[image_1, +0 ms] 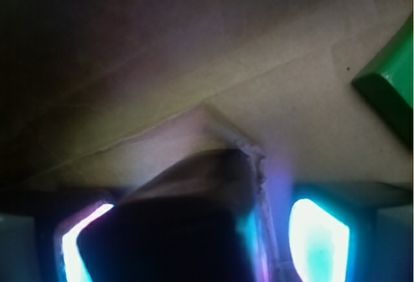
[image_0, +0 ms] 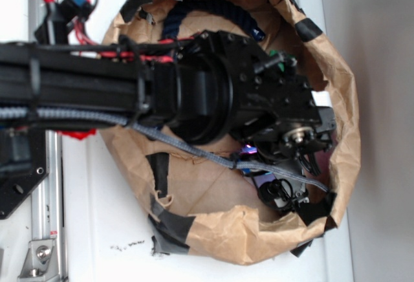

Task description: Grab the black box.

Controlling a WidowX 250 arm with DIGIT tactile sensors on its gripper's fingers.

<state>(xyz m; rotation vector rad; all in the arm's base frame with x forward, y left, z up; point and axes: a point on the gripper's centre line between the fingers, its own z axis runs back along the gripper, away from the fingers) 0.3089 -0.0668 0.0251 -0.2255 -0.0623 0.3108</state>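
In the wrist view the black box (image_1: 168, 243) fills the lower middle, glossy and dark, lying on brown paper. It sits between my gripper (image_1: 200, 246)'s two glowing pads. The left pad (image_1: 81, 240) is right against the box's edge, while the right pad (image_1: 320, 243) stands a little apart from it. The jaws are open around the box. In the exterior view the arm reaches down into the paper bag, and the gripper (image_0: 284, 188) is low at the bag's right end. The box itself is hidden there by the arm.
A flat green block (image_1: 388, 88) lies on the paper at the upper right of the wrist view. The crumpled brown paper bag (image_0: 339, 101) with black tape patches (image_0: 171, 227) rings the gripper closely. A metal rail (image_0: 45, 230) runs along the left.
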